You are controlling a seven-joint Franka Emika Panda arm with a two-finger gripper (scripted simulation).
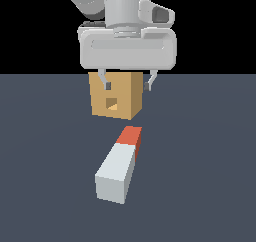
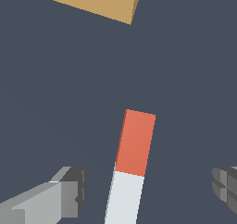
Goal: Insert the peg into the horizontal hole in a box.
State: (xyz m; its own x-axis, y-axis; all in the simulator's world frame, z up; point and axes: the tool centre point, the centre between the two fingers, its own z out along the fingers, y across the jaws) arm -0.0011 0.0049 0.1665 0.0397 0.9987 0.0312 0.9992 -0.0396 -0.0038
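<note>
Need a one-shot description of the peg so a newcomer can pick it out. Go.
On the dark grey floor, find the tan box under the open gripper. Lying flat in front of the box's holed face, apart from it, is the peg. It is the only long bar: pale grey-white, with an orange-red end pointing toward the box.

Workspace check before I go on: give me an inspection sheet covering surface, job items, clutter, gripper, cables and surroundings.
Surface: flat dark grey floor.
Peg: lying flat, apart from the box, orange end toward it.
Box: upright behind the peg; hole faces the peg.
Clutter: nothing seen.
Gripper: open, holding nothing, above the floor; fingers stand either side of the peg.
Cables: nothing seen.
Surroundings: black background.
</note>
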